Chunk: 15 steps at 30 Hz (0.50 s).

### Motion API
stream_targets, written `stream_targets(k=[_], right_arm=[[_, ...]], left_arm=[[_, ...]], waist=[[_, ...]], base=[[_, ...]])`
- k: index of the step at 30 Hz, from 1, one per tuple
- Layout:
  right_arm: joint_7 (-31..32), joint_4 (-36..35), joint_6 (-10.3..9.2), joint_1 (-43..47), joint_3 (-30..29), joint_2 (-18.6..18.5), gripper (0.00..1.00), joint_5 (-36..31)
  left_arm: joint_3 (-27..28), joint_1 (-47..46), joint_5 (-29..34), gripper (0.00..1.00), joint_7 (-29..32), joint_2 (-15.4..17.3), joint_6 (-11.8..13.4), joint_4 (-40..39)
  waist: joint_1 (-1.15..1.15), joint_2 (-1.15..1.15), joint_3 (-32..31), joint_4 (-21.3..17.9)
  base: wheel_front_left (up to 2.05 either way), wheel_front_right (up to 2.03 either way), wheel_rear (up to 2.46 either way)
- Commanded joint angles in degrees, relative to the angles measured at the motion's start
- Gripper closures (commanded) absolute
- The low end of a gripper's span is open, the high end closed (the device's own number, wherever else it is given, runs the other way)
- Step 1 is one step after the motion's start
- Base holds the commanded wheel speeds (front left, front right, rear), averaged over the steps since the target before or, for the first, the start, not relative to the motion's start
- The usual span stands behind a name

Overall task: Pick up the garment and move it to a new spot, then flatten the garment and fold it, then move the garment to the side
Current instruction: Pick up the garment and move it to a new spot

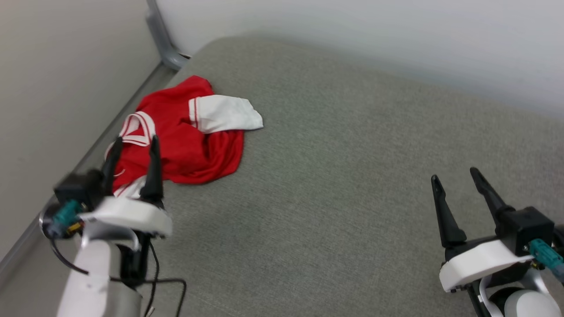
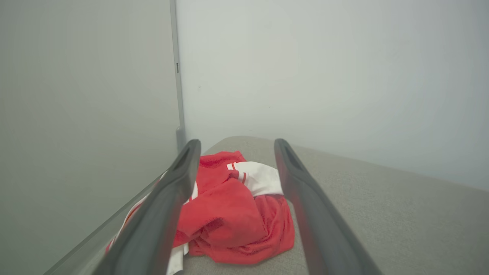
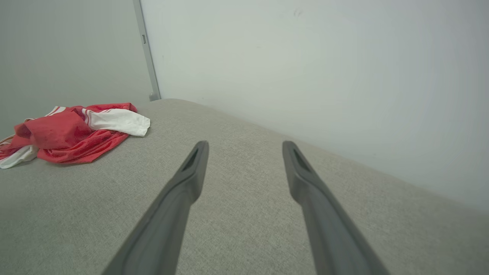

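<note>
The garment [image 1: 185, 141], a red shirt with white sleeves and striped trim, lies crumpled at the far left of the grey cushioned surface [image 1: 343, 185], close to the left wall. One white sleeve lies folded across its top. My left gripper [image 1: 135, 141] hangs open just at the garment's near edge, with nothing between its fingers. The left wrist view has the garment [image 2: 233, 214] bunched straight ahead between the two open fingers [image 2: 168, 206]. My right gripper [image 1: 454, 173] stands open at the lower right, far from the cloth. From that wrist the garment [image 3: 72, 133] lies far off to the left.
A pale wall [image 1: 53, 88] runs along the left edge of the surface and another wall [image 1: 374, 31] closes the back. A grey post [image 1: 163, 39] rises in the corner. Bare grey fabric [image 3: 244, 160] stretches from the garment over to the right gripper.
</note>
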Motion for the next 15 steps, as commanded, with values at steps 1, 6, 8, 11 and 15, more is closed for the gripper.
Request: stream_targets(k=[1,6,8,11,15], right_arm=[[0.43,-1.01,-0.04,-1.51,-0.04,-0.10,0.00,-0.92],[1.28,-2.97,-0.04,-3.72,0.02,-0.09,0.00,-1.92],[1.51,-3.66,-0.04,-4.65,0.09,-0.10,0.00,-2.33],[1.74,-4.26,-0.04,-6.30,0.02,-0.10,0.00,-3.00],[1.40,-4.75,-0.04,-7.76,0.07,-0.10,0.00,-3.40]], left_arm=[[0.72,-3.83,-1.38,0.00,1.30,1.14,-0.14,1.51],[0.97,-11.41,-5.30,0.00,8.64,5.76,-0.33,5.67],[0.52,-14.15,-6.66,0.00,12.22,8.60,-0.42,7.33],[-1.81,-18.00,-11.13,0.00,20.21,12.36,-0.46,9.54],[-4.25,-20.47,-16.03,0.00,27.14,17.06,-0.40,11.32]], waist=[[0.00,0.00,3.79,-2.54],[0.00,0.00,8.83,-5.32],[0.00,0.00,10.72,-6.37],[0.00,0.00,13.57,-7.81],[0.00,0.00,16.28,-9.03]], base=[[0.00,0.00,0.00],[0.00,0.00,0.00],[0.00,0.00,0.00],[0.00,0.00,0.00],[0.00,0.00,0.00]])
